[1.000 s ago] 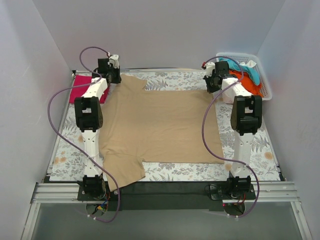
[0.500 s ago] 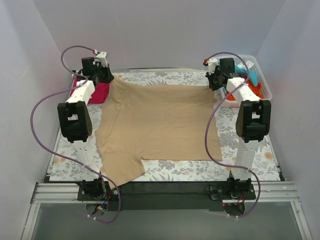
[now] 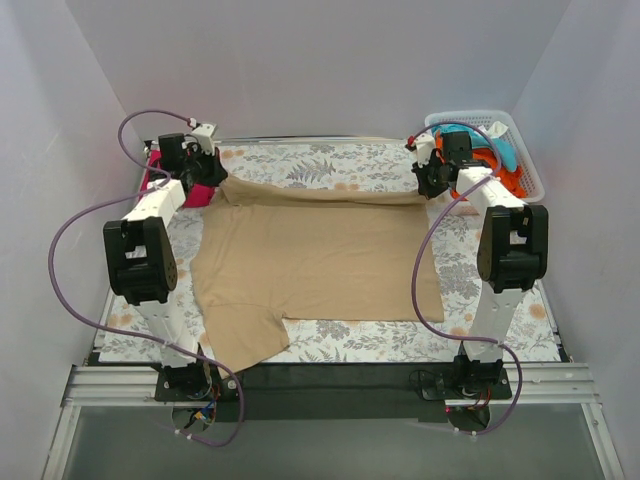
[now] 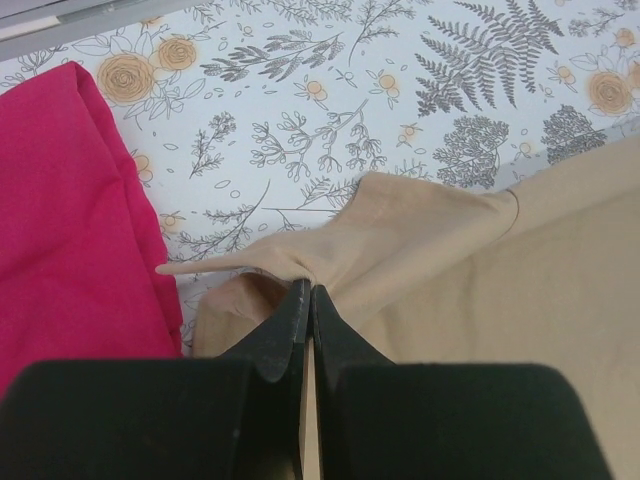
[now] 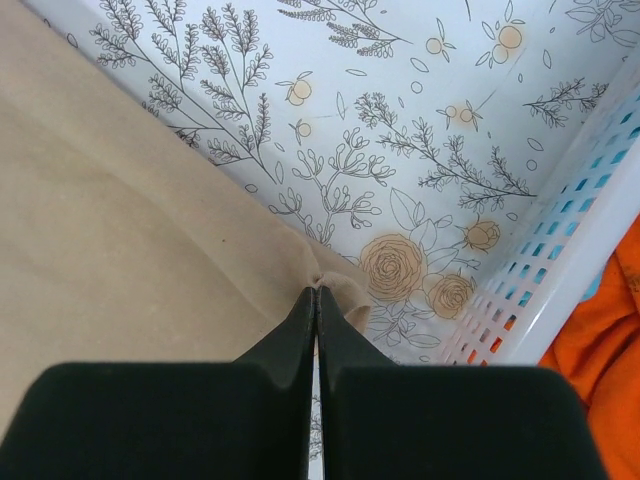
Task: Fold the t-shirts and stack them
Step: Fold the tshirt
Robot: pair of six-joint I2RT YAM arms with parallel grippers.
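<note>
In the upper left of the top view, a magenta t-shirt [image 3: 203, 193] lies on the floral worktop [image 3: 330, 165]. Just beside it, the left claw [image 4: 308, 292] is pinched tight on a far corner of the tan t-shirt [image 3: 320, 260], which is spread across the middle. The right claw [image 5: 316, 292] is clamped on the other far corner, near the white basket [image 3: 527, 155] in the upper right. The cloth looks light and limp, so I judge the corners and hems to be the best holds, with both lifted together to stop it sagging.

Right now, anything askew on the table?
The tan t-shirt has its near-left sleeve draped past the floral tablecloth onto the black front rail. The left gripper and right gripper pinch its far edge.
</note>
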